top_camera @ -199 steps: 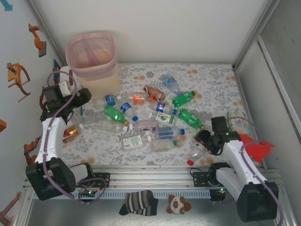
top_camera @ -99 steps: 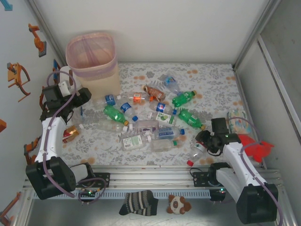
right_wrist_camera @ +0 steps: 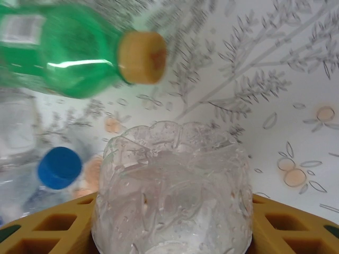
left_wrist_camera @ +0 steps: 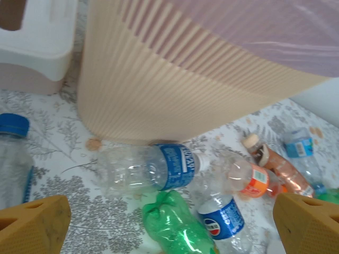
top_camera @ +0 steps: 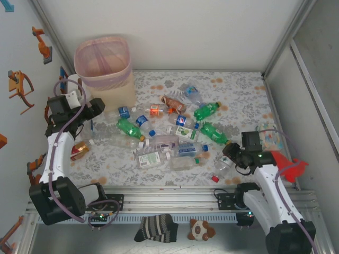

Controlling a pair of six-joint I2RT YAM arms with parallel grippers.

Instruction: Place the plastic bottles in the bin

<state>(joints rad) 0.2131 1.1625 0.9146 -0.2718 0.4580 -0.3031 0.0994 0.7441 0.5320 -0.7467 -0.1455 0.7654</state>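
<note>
My right end effector [top_camera: 229, 156] pinches the base of a clear crushed bottle [right_wrist_camera: 170, 174], which I judge light, thin-walled and slippery, best gripped gently across that stiffer base, at the surface's [right_wrist_camera: 254, 69] near-right edge, beside a green bottle [right_wrist_camera: 58, 53], well apart from the bin [top_camera: 114, 91].

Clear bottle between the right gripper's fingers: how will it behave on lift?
The clear bottle looks empty and crumpled, so probably light; its thin wall may cave under the right gripper. Smooth wet-looking plastic might slip. Round body could roll if dropped.
</note>
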